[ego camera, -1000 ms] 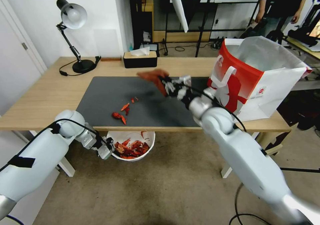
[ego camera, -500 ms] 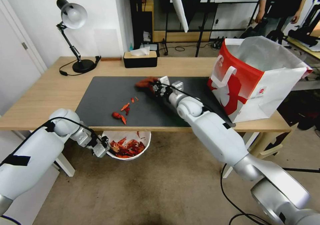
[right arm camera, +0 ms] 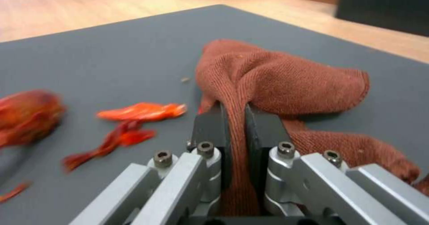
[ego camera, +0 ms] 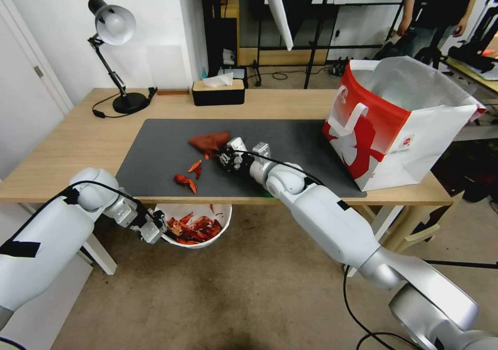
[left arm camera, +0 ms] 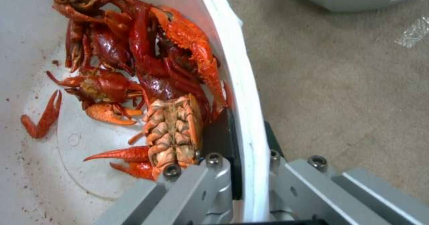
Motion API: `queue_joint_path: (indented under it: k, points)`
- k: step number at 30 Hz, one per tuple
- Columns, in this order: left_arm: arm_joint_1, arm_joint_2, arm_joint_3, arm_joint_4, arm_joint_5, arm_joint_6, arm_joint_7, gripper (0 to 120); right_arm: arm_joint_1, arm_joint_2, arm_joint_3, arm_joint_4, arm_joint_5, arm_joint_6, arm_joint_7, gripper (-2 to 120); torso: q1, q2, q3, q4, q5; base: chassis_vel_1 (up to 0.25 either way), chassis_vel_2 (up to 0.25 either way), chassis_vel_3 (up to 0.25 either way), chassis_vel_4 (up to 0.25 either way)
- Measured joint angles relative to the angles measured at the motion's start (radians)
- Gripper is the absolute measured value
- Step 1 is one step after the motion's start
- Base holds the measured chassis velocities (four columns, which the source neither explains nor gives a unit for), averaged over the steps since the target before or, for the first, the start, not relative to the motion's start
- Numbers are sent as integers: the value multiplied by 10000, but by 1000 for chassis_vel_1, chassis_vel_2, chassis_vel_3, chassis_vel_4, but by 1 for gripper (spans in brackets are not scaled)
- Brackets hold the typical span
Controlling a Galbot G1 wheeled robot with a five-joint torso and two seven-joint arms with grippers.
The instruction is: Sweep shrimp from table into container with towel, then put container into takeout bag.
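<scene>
My two arms are smooth, rounded shells of pale grey-white plastic with ball-shaped joints, and the right one ends in brushed silver metal near the shoulder. A thin black cable loops along each forearm, and black tape patches mark the left arm. My left claw and right claw are built of angular silver-grey metal links fastened with dark hex-socket screws, each tipped with flat black pads.
</scene>
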Motion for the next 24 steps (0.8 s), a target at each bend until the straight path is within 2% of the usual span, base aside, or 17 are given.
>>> queue_joint_path:
  k: [7, 24]
  points:
    - [49, 129, -31, -124, -80, 12, -2, 0, -246, -237, -211, 299, 79, 443, -1028, 6, 0, 0, 0, 0, 0, 0, 0, 0, 0]
    - [47, 314, -155, -68, -174, 13, -33, 0, -191, -401, -543, 362, 129, 908, -2829, 6, 0, 0, 0, 1, 1, 0, 0, 0, 0]
